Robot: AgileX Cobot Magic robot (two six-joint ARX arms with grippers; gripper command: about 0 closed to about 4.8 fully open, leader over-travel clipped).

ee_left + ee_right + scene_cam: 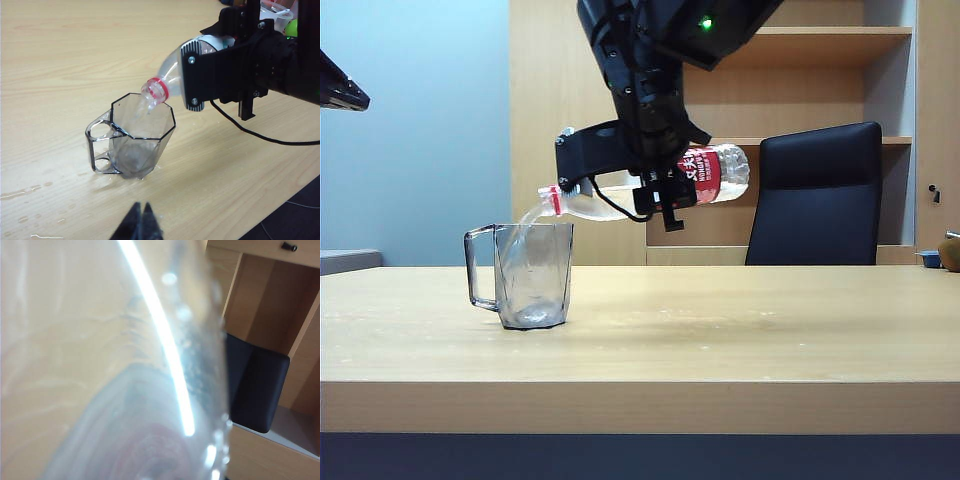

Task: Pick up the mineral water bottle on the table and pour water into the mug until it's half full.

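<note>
A wide light wood-grain table [740, 330] with a thick front edge fills the foreground; a few wet streaks and droplets lie on it near the mug in the left wrist view. Behind it stand pale wooden shelves [820, 60], a black padded office chair [817, 195] and a light blue wall [420, 130].

The translucent grey faceted plastic mug [532, 275] stands upright on the table, left of centre, its angular handle turned to the left in the exterior view; its rim is a dark-edged octagon and its body tapers toward the base.

The clear ribbed plastic mineral water bottle [715, 173], with a red neck ring and a red-and-white label, lies nearly level in the air, its long axis running left to right and tipped slightly down at the neck. Its mouth points left and down, just over the mug's rim, and a clear stream of water [525, 225] falls into the mug.

The right gripper [655, 180], black and boxy, is clamped on the bottle's middle, above and right of the mug. The left gripper [140, 225] hangs above and left of the mug, its dark fingertips pressed together and holding nothing.
</note>
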